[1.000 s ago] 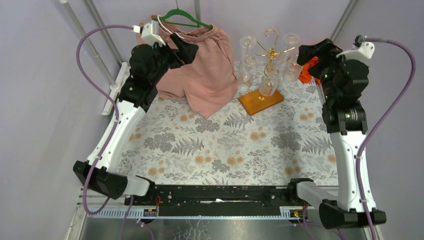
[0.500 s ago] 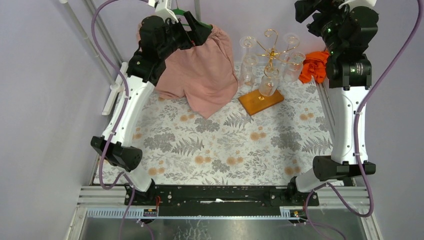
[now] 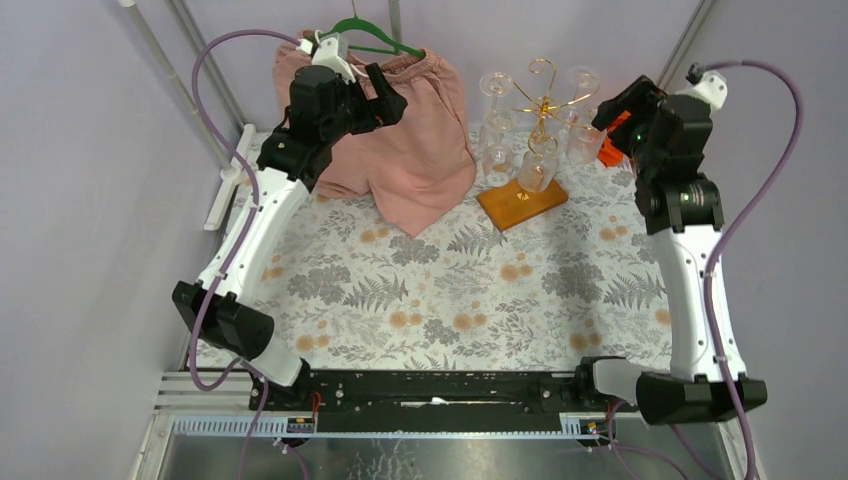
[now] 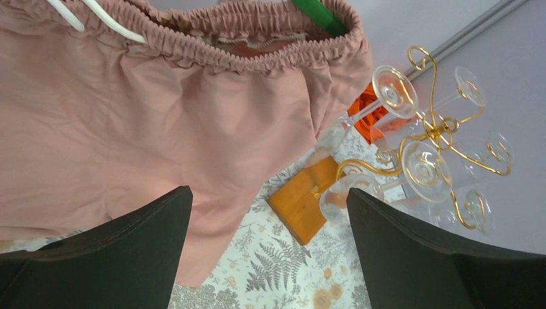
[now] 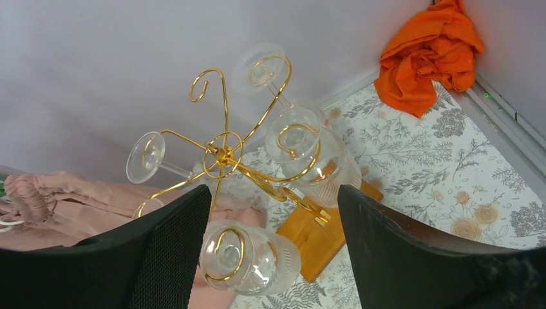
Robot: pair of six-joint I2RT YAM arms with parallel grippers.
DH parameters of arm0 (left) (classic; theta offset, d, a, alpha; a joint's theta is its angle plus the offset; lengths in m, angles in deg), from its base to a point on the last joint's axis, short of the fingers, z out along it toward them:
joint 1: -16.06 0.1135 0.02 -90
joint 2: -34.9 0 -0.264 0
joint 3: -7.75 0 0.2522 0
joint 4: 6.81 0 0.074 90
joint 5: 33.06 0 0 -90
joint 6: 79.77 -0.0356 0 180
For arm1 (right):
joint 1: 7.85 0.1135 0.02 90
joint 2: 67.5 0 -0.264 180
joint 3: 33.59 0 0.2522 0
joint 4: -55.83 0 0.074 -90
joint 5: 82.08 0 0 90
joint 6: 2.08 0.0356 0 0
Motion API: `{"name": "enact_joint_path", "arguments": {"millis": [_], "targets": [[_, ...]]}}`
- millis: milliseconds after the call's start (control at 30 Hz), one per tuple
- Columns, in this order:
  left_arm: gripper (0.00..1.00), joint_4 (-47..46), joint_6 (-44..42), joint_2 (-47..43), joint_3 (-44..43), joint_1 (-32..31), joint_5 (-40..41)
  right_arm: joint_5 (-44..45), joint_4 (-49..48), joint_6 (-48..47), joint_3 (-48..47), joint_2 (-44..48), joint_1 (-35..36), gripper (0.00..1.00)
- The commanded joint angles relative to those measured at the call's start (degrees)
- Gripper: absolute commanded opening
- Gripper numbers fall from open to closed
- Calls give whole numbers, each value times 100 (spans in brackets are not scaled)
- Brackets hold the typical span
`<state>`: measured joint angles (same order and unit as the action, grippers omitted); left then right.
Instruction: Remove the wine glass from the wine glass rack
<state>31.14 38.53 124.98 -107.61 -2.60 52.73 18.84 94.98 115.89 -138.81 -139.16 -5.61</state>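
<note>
The wine glass rack is gold wire on an orange-brown wooden base at the back of the table. Several clear glasses hang upside down from its curled arms. My right gripper is open just right of the rack. In the right wrist view the nearest wine glass hangs in its gold loop between the spread fingers, close to the left one; I cannot tell whether they touch. My left gripper is open in front of the pink shorts, left of the rack, with nothing between its fingers.
Pink shorts hang on a green hanger at the back left. An orange cloth lies crumpled in the back right corner. The purple wall stands right behind the rack, and metal poles run along the sides.
Both arms rose toward the back wall half a second ago and have come down again. The right gripper is back beside the rack. The glasses have not moved.
</note>
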Motion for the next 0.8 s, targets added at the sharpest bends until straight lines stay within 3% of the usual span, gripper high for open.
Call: {"name": "enact_joint_path", "arguments": {"millis": [0, 300, 467, 633, 767], "targets": [[99, -139, -183, 202, -327, 3, 215, 319, -873, 188, 791, 494, -4, 80], [99, -357, -2, 673, -395, 2, -133, 361, -1417, 404, 1592, 651, -143, 79], [99, -358, -60, 653, -364, 26, -200, -1144, -2468, 1539, 2707, 1139, -1280, 69], [99, -445, 24, 587, -326, 87, -462, -1949, -3063, 2012, 2927, 1220, -1719, 70], [99, -582, 141, 524, -155, 169, -567, -3051, -4223, 3150, 3607, 1228, -2361, 71]]}}
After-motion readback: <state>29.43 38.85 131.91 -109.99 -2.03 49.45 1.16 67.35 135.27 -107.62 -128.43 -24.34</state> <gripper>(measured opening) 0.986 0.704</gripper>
